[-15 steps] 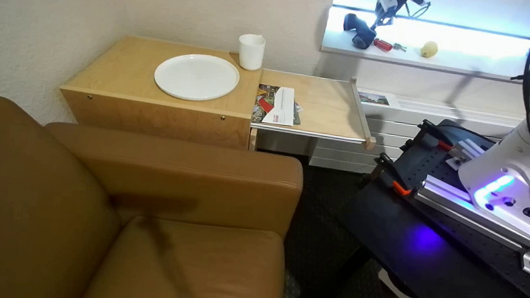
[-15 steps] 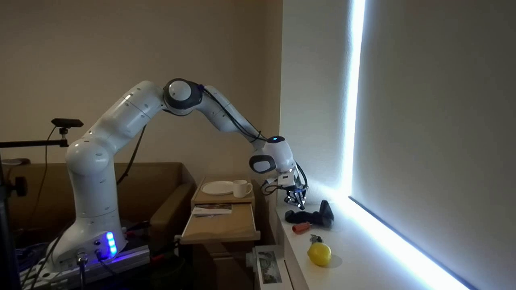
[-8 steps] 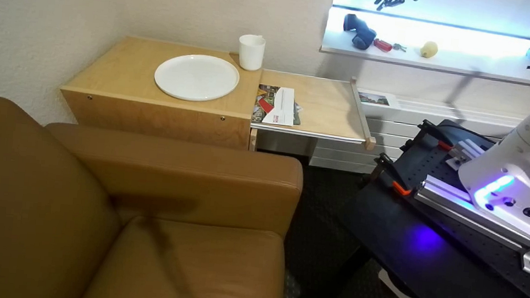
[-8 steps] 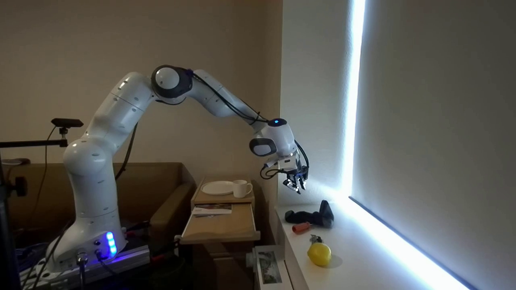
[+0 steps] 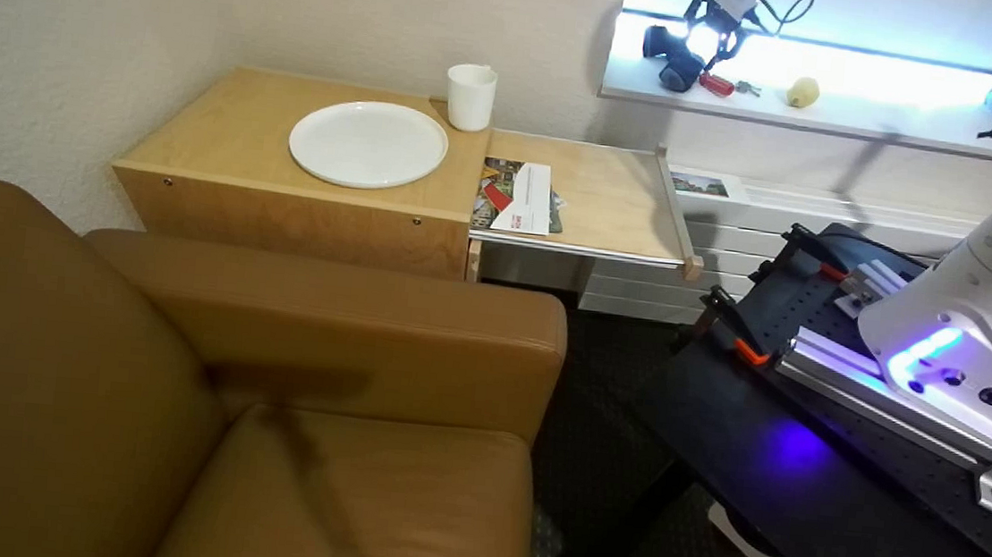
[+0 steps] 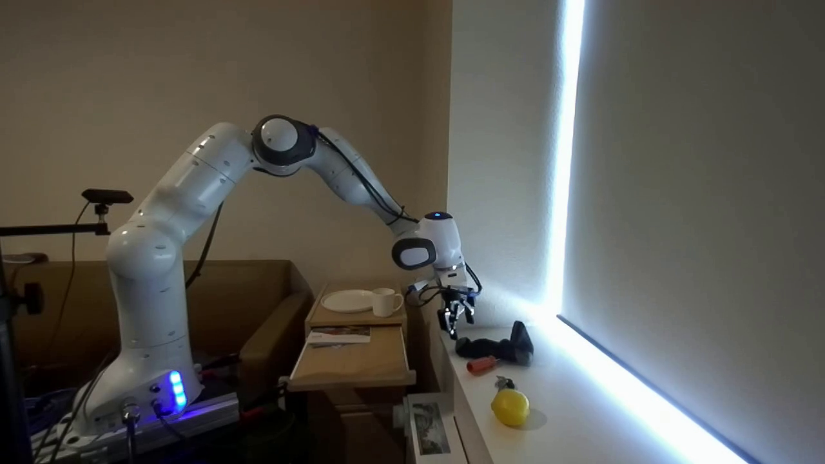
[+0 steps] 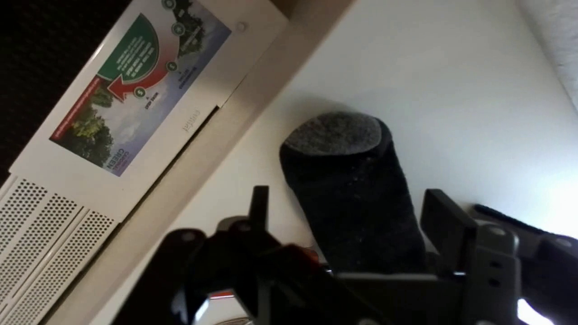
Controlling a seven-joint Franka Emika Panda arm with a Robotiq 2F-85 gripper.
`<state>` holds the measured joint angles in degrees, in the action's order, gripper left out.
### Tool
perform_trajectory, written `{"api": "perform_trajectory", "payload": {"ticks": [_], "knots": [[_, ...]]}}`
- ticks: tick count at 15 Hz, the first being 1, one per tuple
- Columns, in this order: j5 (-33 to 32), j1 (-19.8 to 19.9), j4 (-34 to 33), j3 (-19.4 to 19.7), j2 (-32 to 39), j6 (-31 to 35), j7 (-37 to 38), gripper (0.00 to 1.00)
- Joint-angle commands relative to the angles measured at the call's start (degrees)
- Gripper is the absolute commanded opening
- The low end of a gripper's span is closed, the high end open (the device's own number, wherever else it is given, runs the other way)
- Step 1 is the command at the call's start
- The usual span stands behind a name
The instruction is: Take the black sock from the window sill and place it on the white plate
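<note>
On the white window sill lies the black sock, stretched out with one end bent up and showing a grey patch. My gripper hangs just above and beside it, near the sill's edge. In the wrist view the gripper is open, one finger on each side of the sock, whose lower part is hidden by the gripper. No contact with the fabric shows. The white plate rests on the wooden cabinet top with nothing on it.
A red screwdriver, keys and a lemon lie along the sill near the sock. Beside the plate stands a white cup. Papers cover part of the pulled-out board. A radiator sits below the window.
My gripper has risen off the sock's area, then come back down slightly nearer the sill's edge. Its fingers have spread apart. The sock has stayed in place.
</note>
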<state>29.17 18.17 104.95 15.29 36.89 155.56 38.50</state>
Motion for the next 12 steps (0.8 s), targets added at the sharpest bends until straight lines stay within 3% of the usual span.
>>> {"api": "perform_trajectory", "payload": {"ticks": [1, 5, 12], "knots": [[-7.14, -3.28, 0.24, 3.05, 2.39, 5.89, -0.98, 1.0], [-11.25, -3.98, -1.07, 4.09, 5.36, 11.52, -2.25, 1.0], [-9.55, -2.91, -3.46, 2.23, 8.72, 15.81, -3.9, 1.0]]}}
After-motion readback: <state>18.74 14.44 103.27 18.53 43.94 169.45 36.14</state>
